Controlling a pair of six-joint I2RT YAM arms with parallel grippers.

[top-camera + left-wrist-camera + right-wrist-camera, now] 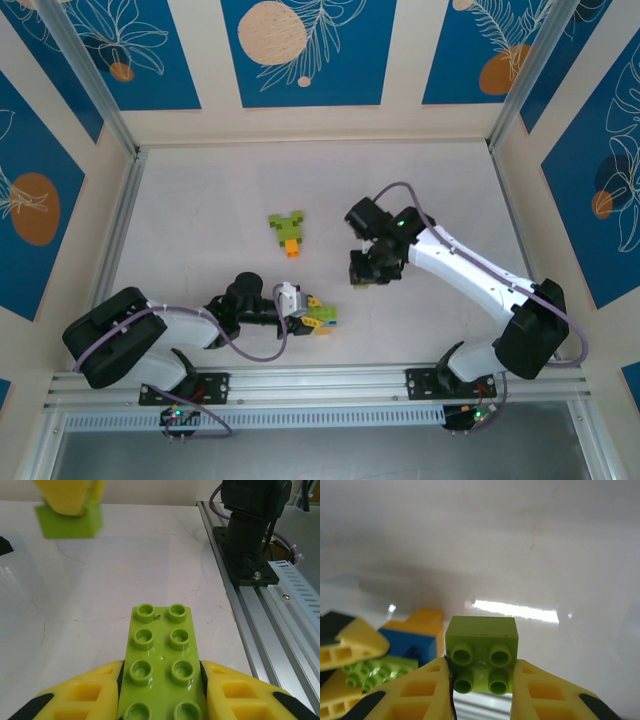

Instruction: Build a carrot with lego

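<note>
My left gripper (308, 318) (161, 675) is shut on a long lime green lego brick (160, 655) (323, 317), two studs wide, held flat just above the table near the front edge. To its upper right, my right gripper (364, 272) (481, 675) is shut on a small square lime green brick (481, 645) with its studs facing the camera; the same brick (70, 522) hangs at the top left of the left wrist view. A small cluster of green and orange bricks (288, 232) lies at mid-table. Blurred blue (407, 647) and orange (424, 622) bricks sit beside the left gripper's finger (350, 647).
The right arm's base (252, 535) and the metal rail (280, 625) run along the front edge, right of the left gripper. Patterned walls (300, 50) enclose the white table (200, 210) at the back and sides.
</note>
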